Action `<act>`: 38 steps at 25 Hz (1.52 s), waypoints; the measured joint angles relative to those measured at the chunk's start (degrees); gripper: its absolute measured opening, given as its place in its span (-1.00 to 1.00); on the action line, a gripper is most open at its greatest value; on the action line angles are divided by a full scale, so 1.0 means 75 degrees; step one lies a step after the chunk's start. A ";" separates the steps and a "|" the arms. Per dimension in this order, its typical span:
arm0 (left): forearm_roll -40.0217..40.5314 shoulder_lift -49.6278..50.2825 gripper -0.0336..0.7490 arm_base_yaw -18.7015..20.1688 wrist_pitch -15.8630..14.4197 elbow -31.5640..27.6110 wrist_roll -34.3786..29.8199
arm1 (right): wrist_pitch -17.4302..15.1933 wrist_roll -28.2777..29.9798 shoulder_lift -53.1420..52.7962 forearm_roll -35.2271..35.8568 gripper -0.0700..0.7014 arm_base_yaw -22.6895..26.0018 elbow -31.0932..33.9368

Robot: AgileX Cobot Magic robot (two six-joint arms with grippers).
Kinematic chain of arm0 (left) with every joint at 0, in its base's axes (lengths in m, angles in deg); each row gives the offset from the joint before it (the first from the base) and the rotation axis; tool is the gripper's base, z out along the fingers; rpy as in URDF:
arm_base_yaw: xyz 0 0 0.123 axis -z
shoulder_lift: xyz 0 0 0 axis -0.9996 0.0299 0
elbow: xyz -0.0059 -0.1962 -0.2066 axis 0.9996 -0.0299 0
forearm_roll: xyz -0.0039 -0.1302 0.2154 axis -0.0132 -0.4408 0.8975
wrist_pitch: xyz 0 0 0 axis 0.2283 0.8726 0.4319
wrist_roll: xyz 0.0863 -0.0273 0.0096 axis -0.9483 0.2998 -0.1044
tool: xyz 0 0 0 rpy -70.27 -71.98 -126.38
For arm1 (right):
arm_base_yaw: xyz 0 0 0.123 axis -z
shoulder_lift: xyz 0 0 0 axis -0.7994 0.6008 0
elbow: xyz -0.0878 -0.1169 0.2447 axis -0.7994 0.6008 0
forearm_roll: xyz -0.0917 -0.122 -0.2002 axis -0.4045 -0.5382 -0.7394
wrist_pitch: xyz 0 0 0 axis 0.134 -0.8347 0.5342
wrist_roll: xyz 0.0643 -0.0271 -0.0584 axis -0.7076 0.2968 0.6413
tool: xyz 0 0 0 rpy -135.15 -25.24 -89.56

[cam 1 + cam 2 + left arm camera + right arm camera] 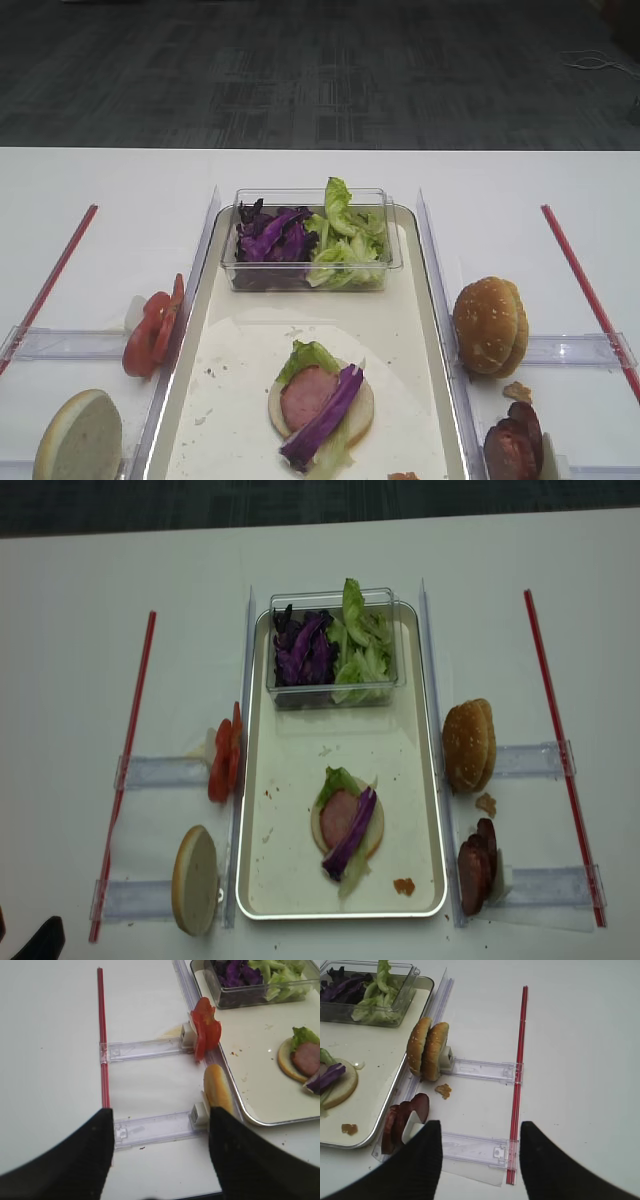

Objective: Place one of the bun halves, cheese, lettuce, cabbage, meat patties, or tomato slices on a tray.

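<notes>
two high views, two wrist views share tray (425,300).

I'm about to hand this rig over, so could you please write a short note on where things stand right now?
Left gripper and right gripper: both open, empty, hovering over the table beside the tray.
On the tray: bottom bun with lettuce, one patty and a purple cabbage strip.
Off the tray: tomato slices and a bun half on the left; seeded buns and patties on the right.
Left: add the next piece, perhaps tomato.
</notes>
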 joint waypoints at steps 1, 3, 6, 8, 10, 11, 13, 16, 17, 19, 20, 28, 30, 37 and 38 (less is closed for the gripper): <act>0.0000 0.0000 0.11 0.0000 0.0000 0.0000 0.0000 | 0.0000 0.0000 0.0000 0.0000 0.17 0.0000 0.0000; 0.0000 0.0000 0.11 0.0000 0.0000 0.0000 0.0000 | 0.0000 0.0000 0.0000 0.0000 0.17 0.0000 0.0000; 0.0000 0.0000 0.11 0.0000 0.0000 0.0000 0.0000 | 0.0000 0.0000 0.0000 0.0000 0.17 0.0000 0.0000; 0.0000 0.0000 0.11 0.0000 0.0000 0.0000 0.0000 | 0.0000 0.0000 0.0000 0.0000 0.17 0.0000 0.0000; 0.0000 0.0000 0.11 0.0000 0.0000 0.0000 0.0000 | 0.0000 0.0000 0.0000 0.0000 0.17 0.0000 0.0000; 0.0000 0.0000 0.11 0.0000 0.0000 0.0000 0.0000 | 0.0000 0.0000 0.0000 0.0000 0.17 0.0000 0.0000; 0.0000 0.0000 0.11 0.0000 0.0000 0.0000 0.0000 | 0.0000 0.0000 0.0000 0.0000 0.17 0.0000 0.0000; 0.0000 0.0000 0.11 0.0000 0.0000 0.0000 0.0000 | 0.0000 0.0000 0.0000 0.0000 0.17 0.0000 0.0000; 0.0000 0.0000 0.11 0.0000 0.0000 0.0000 0.0000 | 0.0000 0.0000 0.0000 0.0000 0.17 0.0000 0.0000; 0.0000 0.0000 0.10 0.0000 0.0000 0.0000 0.0000 | 0.0000 0.0000 0.0000 0.0000 0.17 0.0000 0.0000; 0.0000 0.0000 0.10 0.0000 0.0000 0.0000 0.0000 | 0.0000 0.0000 0.0000 0.0000 0.17 0.0000 0.0000; 0.0000 0.0000 0.10 0.0000 0.0000 0.0000 0.0000 | 0.0000 0.0000 0.0000 0.0000 0.17 0.0000 0.0000; 0.0000 0.0000 0.10 0.0000 0.0000 0.0000 0.0000 | 0.0000 0.0000 0.0000 0.0000 0.17 0.0000 0.0000; 0.0000 0.0000 0.10 0.0000 0.0000 0.0000 0.0000 | 0.0000 0.0000 0.0000 -0.0029 0.17 0.0000 0.0000; 0.0000 0.0000 0.10 0.0000 0.0000 0.0000 0.0000 | 0.0000 -0.0014 0.0000 -0.0045 0.17 0.0000 0.0000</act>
